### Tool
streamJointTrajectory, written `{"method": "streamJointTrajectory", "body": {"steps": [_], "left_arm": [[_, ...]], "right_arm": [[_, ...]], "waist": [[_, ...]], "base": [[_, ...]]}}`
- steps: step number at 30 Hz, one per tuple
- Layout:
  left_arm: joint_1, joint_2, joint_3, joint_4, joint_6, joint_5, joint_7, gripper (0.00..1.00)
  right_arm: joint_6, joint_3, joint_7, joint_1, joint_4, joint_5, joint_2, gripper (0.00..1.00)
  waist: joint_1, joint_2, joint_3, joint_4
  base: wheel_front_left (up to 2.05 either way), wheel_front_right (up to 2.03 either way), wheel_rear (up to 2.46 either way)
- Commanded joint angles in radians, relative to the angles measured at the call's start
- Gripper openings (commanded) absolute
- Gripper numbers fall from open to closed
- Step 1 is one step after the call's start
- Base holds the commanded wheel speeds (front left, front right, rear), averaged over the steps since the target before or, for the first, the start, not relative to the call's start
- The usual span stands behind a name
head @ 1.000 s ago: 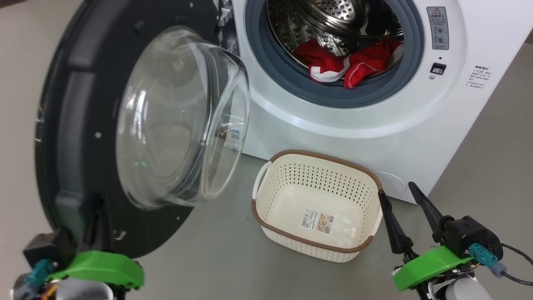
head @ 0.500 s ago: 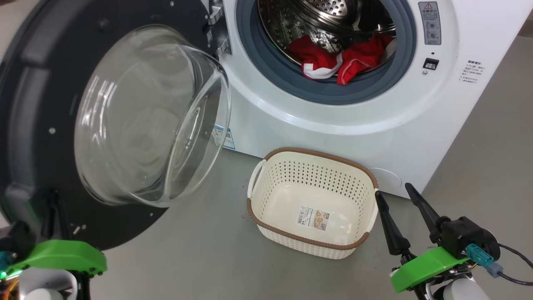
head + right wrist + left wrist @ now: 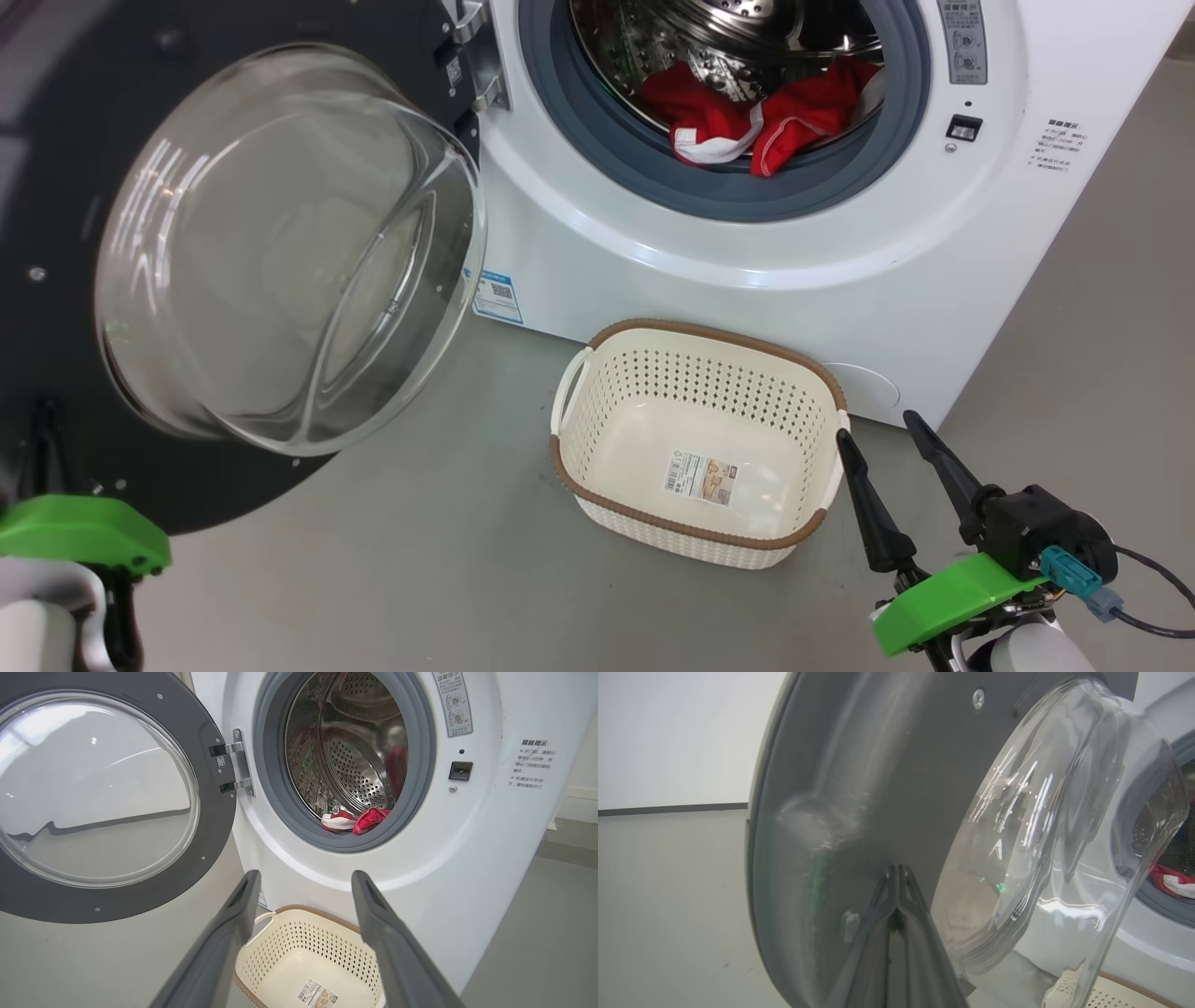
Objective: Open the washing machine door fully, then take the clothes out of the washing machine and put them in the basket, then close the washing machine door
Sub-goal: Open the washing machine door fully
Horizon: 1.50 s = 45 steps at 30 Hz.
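1. Washer (image 3: 709, 271) stood on the grey floor with its drum mouth uncovered.
2. Door (image 3: 280, 252) hung swung out on its hinge at the left of the head view, inner face and glass bowl turned toward the robot. It looked wide open, though whether it had reached its stop could not be told. The first step seemed done or nearly so.
3. Basket (image 3: 709, 383) sat on the floor just in front of the washer, below the drum mouth, with nothing in it but its bottom sticker. No garment had been moved.
4. Clothes (image 3: 747, 121), red with white trim, lay bunched at the front lip of the drum, one edge draped onto the grey ring.
5. Left gripper (image 3: 896, 870) had its fingers pressed together on nothing, tips against the door's dark inner face beside the glass.
6. Right gripper (image 3: 874, 426) had its fingers spread apart and empty, hovering by the basket's right end and pointing toward the washer.
7. Remaining, by my reading: lifting the clothes out, dropping them in the basket, and closing the door.
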Motion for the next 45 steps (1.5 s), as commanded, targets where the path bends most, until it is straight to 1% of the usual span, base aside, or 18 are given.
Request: {"method": "streamJointTrajectory", "body": {"steps": [1,7,10,11,12,16,24,32,33,34,35,36,37,38,39,42,45], "left_arm": [[-0.06,0.068,0.05,0.009,-0.006,-0.004,-0.013,0.0],[-0.136,0.09,0.063,0.128,-0.037,-0.003,-0.02,0.0],[-0.171,0.094,0.069,0.178,-0.062,-0.001,-0.021,0.0],[-0.171,0.094,0.069,0.178,-0.062,-0.001,-0.021,0.0],[-0.19,0.097,0.08,0.195,-0.074,0.006,-0.021,0.0],[-0.213,0.102,0.103,0.226,-0.1,0.028,-0.022,0.0],[-0.236,0.099,0.157,0.275,-0.122,0.068,-0.022,0.0],[-0.215,0.08,0.198,0.263,-0.128,0.117,-0.022,0.0],[-0.208,0.076,0.202,0.257,-0.128,0.123,-0.022,0.09],[-0.201,0.073,0.206,0.247,-0.13,0.128,-0.022,0.29],[-0.191,0.07,0.21,0.234,-0.132,0.135,-0.022,0.41],[-0.181,0.067,0.213,0.222,-0.132,0.142,-0.022,0.57],[-0.17,0.063,0.217,0.21,-0.131,0.147,-0.022,0.76],[-0.161,0.059,0.22,0.198,-0.127,0.153,-0.022,0.91],[-0.152,0.054,0.224,0.18,-0.123,0.16,-0.022,1.0],[-0.123,0.036,0.222,0.108,-0.117,0.183,-0.022,1.0],[-0.086,0.031,0.21,0.015,-0.095,0.228,-0.022,1.0]], "right_arm": [[0.007,0.026,-0.006,-0.041,-0.019,-0.015,0.001,1.0],[0.007,0.027,-0.006,-0.053,-0.017,-0.029,0.001,1.0],[0.007,0.027,-0.006,-0.059,-0.017,-0.037,0.001,1.0],[0.007,0.027,-0.006,-0.059,-0.017,-0.037,0.001,1.0],[0.007,0.027,-0.006,-0.063,-0.017,-0.041,0.001,1.0],[0.007,0.03,-0.006,-0.065,-0.013,-0.042,0.001,1.0],[0.007,0.047,-0.006,-0.071,-0.005,-0.039,0.001,1.0],[0.007,0.047,-0.006,-0.071,-0.007,-0.026,0.001,1.0],[0.007,0.047,-0.006,-0.07,-0.007,-0.023,0.001,1.0],[0.007,0.048,-0.006,-0.07,-0.006,-0.02,0.001,1.0],[0.007,0.048,-0.006,-0.07,-0.006,-0.016,0.001,1.0],[0.007,0.047,-0.006,-0.07,-0.007,-0.012,0.001,1.0],[0.007,0.046,-0.006,-0.069,-0.009,-0.008,0.001,1.0],[0.007,0.044,-0.006,-0.067,-0.01,-0.005,0.001,1.0],[0.007,0.042,-0.006,-0.064,-0.012,-0.003,0.001,1.0],[0.007,0.041,-0.006,-0.054,-0.013,0.006,0.001,1.0],[0.007,0.042,-0.006,-0.044,-0.016,0.015,0.001,1.0]], "waist": [[0.0,-0.0001,0.003,0.0],[0.0,-0.0001,0.016,-0.009],[0.0,-0.0001,0.022,-0.013],[0.0,-0.0001,0.022,-0.013],[0.0,-0.0001,0.029,-0.017],[0.0,-0.0001,0.035,-0.022],[0.0,-0.0001,0.032,-0.036],[0.0,-0.0001,0.023,-0.045],[0.0,-0.0001,0.021,-0.046],[0.0,-0.0001,0.018,-0.047],[0.0,-0.0001,0.015,-0.05],[0.0,-0.0001,0.012,-0.052],[0.0,-0.0001,0.008,-0.054],[0.0,-0.0001,0.004,-0.055],[0.0,-0.0001,-0.001,-0.057],[0.0,-0.0001,-0.015,-0.067],[0.0,-0.0001,-0.029,-0.082]], "base": [[0.0,0.0,0.0],[0.0,0.0,0.0],[0.0,0.0,0.0],[0.0,0.0,0.0],[0.0,0.0,0.0],[0.0,0.0,0.0],[0.0,0.0,0.0],[0.0,0.0,0.0],[0.0,0.0,0.0],[0.0,0.0,0.0],[0.0,0.0,0.0],[0.0,0.0,0.0],[0.0,0.0,0.0],[0.0,0.0,0.0],[0.0,0.0,0.0],[0.0,0.0,0.0],[0.0,0.0,0.0]]}}
